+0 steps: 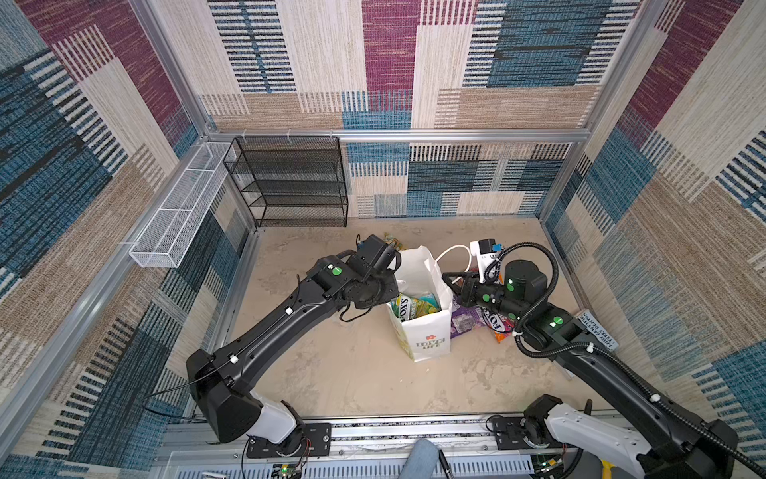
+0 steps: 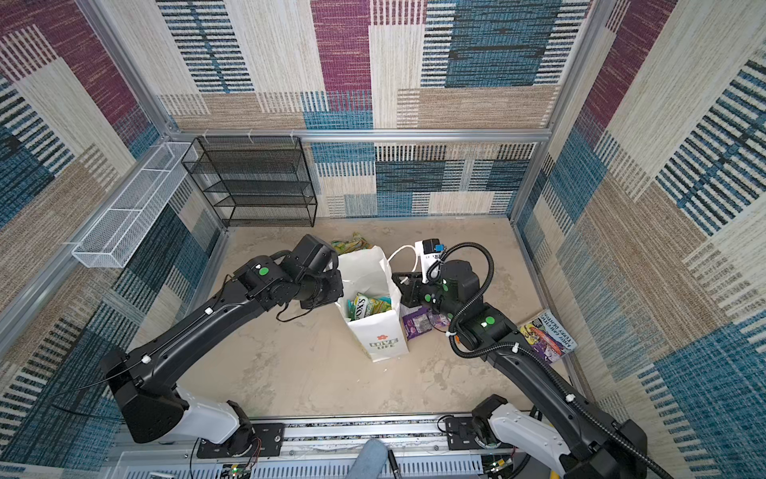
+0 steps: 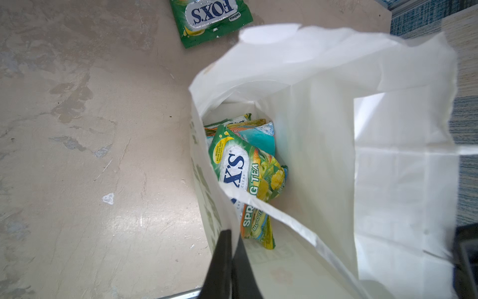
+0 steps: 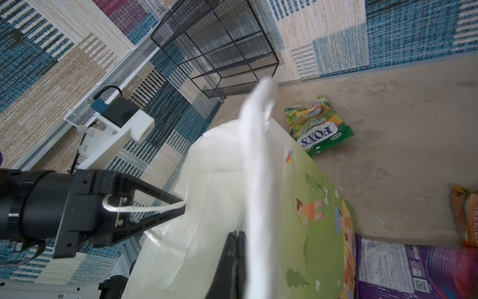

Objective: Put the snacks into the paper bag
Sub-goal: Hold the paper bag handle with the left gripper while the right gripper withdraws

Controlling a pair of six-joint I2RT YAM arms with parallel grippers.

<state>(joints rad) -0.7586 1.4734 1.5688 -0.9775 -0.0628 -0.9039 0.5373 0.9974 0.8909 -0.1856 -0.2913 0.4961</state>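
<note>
A white paper bag [image 1: 429, 338] stands upright and open near the middle of a beige tabletop [image 1: 352, 373]. The left pincer [image 3: 230, 234] is closed tight on the bag's rim on its own side. A white cord handle [image 4: 155, 207] loops back between that pincer's fingers. The right pincer [image 4: 235, 234] is likewise pressed flat shut on the opposite rim, so the mouth of the bag is held between the two.

Inside the bag lie several snacks [image 3: 245, 160]. A green-yellow packet [image 3: 248, 178] marked "Spring Tea" is on top, with a teal packet [image 3: 258, 139] and others beneath it.

More packets lie out on the tabletop. A green packet [image 4: 319, 129] sits just behind the bag. A purple packet [image 2: 420, 325] lies just beside the bag's right side, and an orange packet [image 4: 465, 214] lies just past the purple one.

A printed book [image 2: 547, 336] lies near the right wall. A black wire rack [image 1: 290, 182] stands against the back wall, and a white wire basket [image 1: 174, 220] hangs on the left wall.
</note>
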